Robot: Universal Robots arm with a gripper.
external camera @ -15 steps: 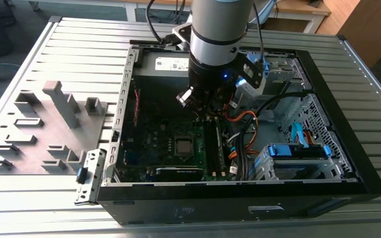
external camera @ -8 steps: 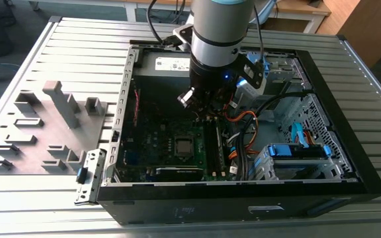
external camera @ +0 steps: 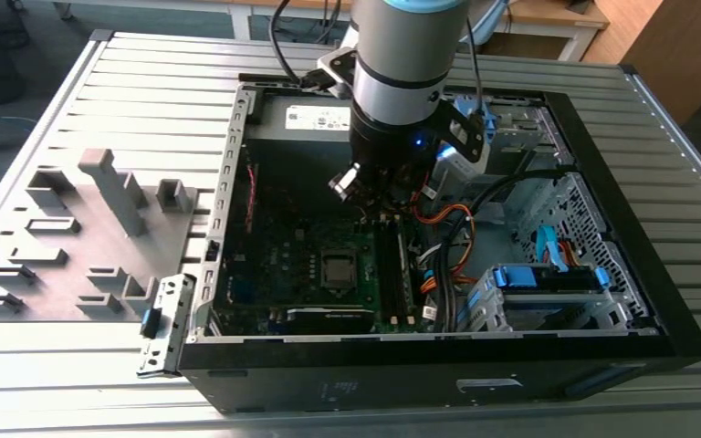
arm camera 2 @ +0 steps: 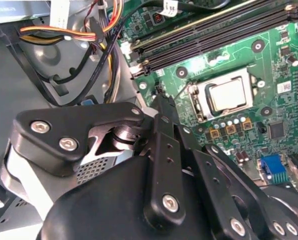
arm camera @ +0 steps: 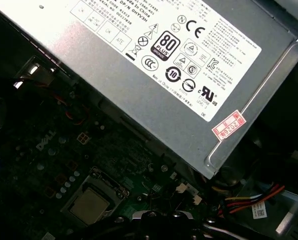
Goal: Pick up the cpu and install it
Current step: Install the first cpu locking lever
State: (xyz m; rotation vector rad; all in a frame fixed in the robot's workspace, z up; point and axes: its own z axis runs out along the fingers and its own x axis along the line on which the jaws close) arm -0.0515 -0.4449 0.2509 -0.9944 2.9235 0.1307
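Cpu (arm camera 2: 230,95) — flat, silvery square — sits inside the metal socket frame (arm camera 2: 198,102).

Exterior view high over the open case (external camera: 387,383); first wrist view mostly on the power supply, second close above the cpu (arm camera 2: 229,95).

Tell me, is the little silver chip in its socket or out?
In. In the second wrist view the cpu lies flat inside the socket frame on the green board. Whether it is latched down, I cannot tell.
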